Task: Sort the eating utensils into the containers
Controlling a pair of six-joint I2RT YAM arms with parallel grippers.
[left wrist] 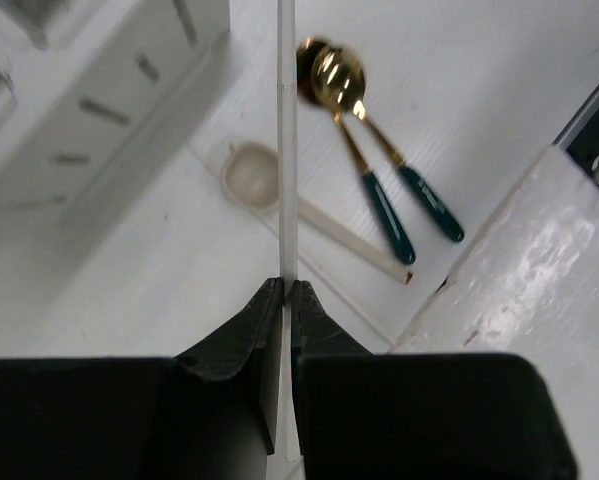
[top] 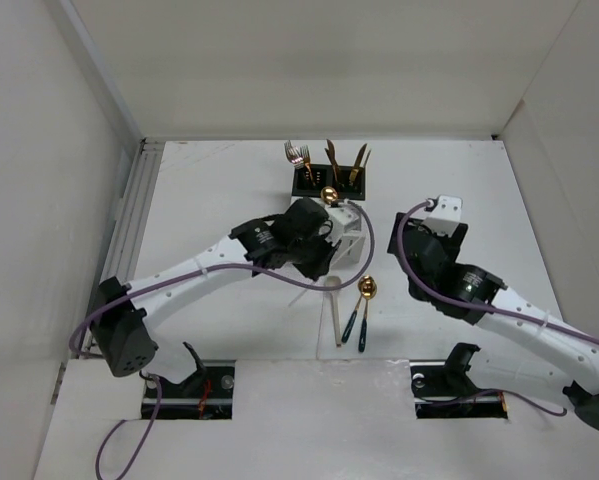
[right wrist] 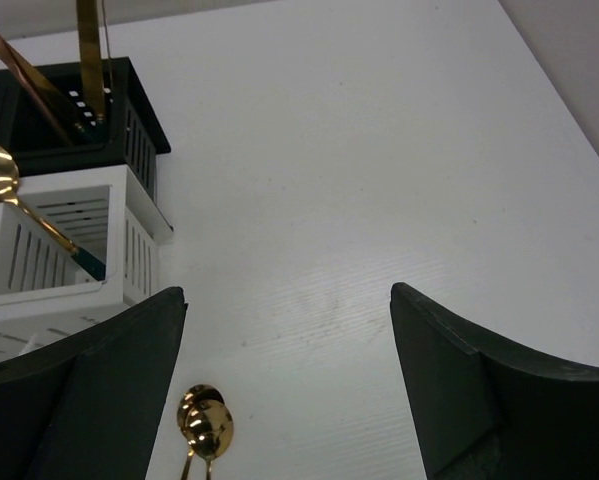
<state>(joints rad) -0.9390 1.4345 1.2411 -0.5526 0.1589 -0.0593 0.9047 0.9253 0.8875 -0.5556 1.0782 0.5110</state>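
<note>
Left wrist view: left tool pinches a slim white flat utensil, long axis pointing straight ahead — the white slotted boxy caddy lies just ahead-left; right tool stands spread, empty.

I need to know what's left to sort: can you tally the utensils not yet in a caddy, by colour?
Gold spoons with green handles, lying loose: 2
Cream spoon, lying loose: 1
Slim white utensil, clamped in the left gripper: 1
Slim white utensil, lying loose: 1
Total: 5
</note>
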